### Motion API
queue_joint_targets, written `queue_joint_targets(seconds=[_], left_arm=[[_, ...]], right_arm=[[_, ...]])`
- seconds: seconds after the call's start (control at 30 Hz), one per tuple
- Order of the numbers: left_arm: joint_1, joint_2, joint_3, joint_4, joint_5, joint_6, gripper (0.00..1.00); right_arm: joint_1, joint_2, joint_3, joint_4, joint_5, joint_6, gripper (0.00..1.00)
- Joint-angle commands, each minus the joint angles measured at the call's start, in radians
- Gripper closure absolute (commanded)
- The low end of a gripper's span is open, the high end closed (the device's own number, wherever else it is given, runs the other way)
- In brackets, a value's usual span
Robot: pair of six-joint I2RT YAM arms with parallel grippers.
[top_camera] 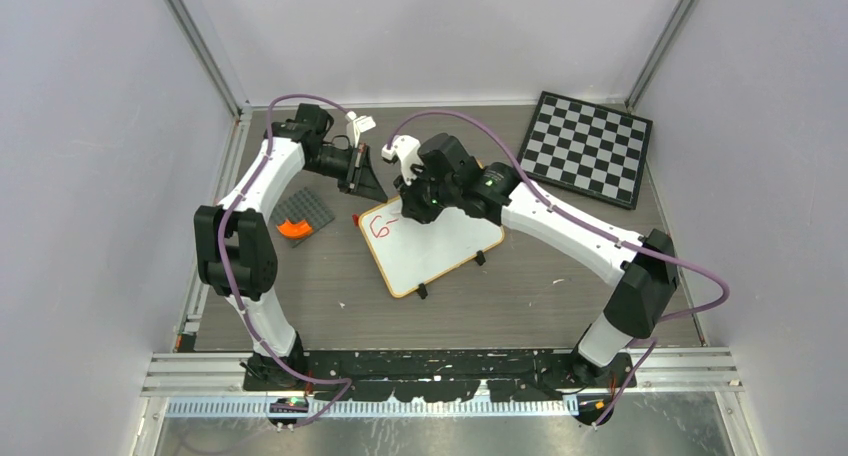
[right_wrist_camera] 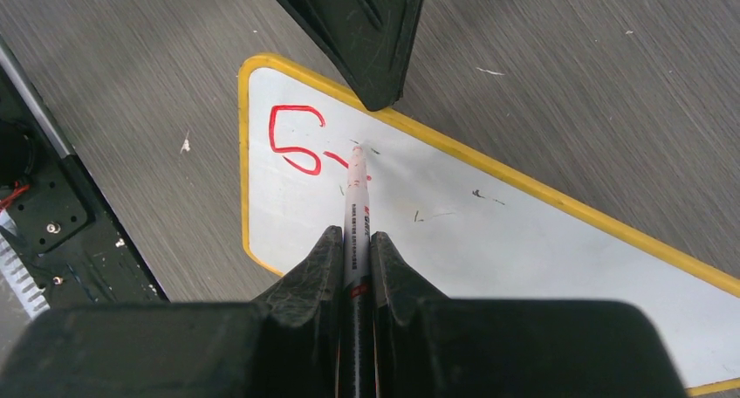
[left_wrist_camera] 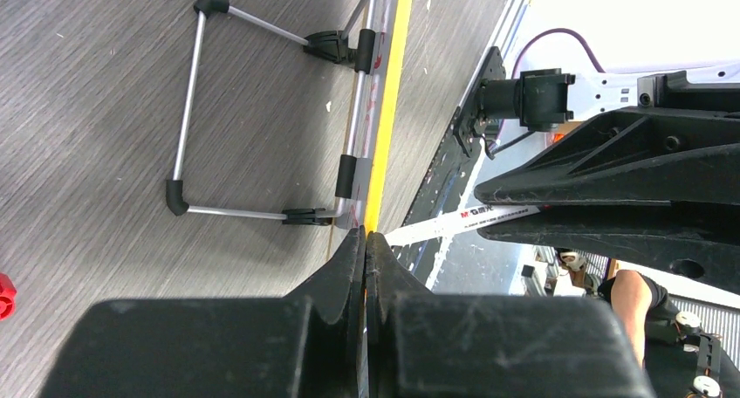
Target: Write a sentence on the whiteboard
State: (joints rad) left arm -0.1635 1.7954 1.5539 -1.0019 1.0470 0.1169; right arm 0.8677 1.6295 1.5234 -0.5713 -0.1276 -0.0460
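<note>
We see the yellow-rimmed whiteboard [top_camera: 440, 256] resting on the table [top_camera: 330, 286], with one red letter [right_wrist_camera: 292, 140] near its corner. Our right gripper [right_wrist_camera: 356, 241] pinches the marker [right_wrist_camera: 357, 197], whose tip is beside the letter. Our left gripper [left_wrist_camera: 365, 234] pinches the board's rim.

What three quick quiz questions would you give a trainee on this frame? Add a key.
1. True or false: the sentence on the whiteboard is finished.
2. Which jaws, left or right, hold the marker?
3. What do the left jaws clamp? A) the whiteboard's rim B) the checkered board C) the marker
Key: 1 false, only one red character and a short dash are there. 2 the right jaws. 3 A.
</note>
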Motion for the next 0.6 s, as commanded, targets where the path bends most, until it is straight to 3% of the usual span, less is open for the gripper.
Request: queue_joint_targets(seconds=[0.0,0.57], left_arm=[[-0.011,-0.018,0.011,-0.018,-0.013,0.030,1.00],[-0.013,-0.013,0.015,-0.031,-0.018,0.048,1.00]], right_arm=[[0.005,0.011,0.032,0.052,0.019,0.005,1.00],[0.004,-0.030,-0.101,0.036,0.014,-0.017,1.00]])
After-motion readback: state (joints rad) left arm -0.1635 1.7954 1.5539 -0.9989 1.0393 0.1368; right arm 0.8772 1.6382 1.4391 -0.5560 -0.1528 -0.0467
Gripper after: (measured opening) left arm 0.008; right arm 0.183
